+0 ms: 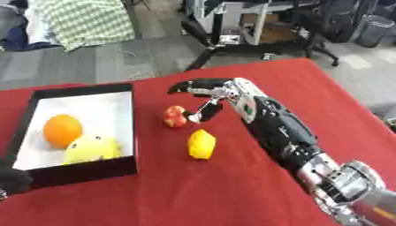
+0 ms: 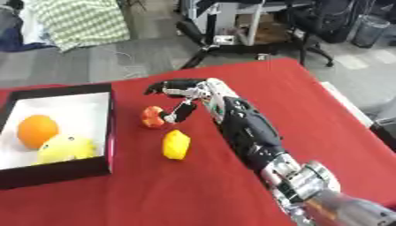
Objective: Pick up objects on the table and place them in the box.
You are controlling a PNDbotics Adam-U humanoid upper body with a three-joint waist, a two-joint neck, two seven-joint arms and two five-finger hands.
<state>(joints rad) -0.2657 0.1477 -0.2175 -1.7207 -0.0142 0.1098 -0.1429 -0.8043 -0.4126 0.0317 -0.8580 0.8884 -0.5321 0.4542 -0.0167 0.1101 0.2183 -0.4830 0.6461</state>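
Small red apple-like fruit (image 1: 175, 116) on red cloth tabletop (image 1: 232, 194), just right of black-walled white-floored box (image 1: 133, 132); right hand (image 1: 207, 95) touching its right side, thumb below, fingers arched above, not yet closed on it. Yellow lemon (image 1: 201, 144) just nearer, long axis roughly near-far. Smooth orange (image 1: 62, 129) and a yellow round toy (image 1: 91, 149) already in box. Left hand (image 1: 12, 182) at lower left, fingers unclear

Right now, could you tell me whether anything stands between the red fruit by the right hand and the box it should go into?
Nothing visible does. The red fruit lies on bare red cloth just right of the box, with the right hand beside it. The lemon lies nearer the robot, off that path. Only the box's right wall must be cleared.
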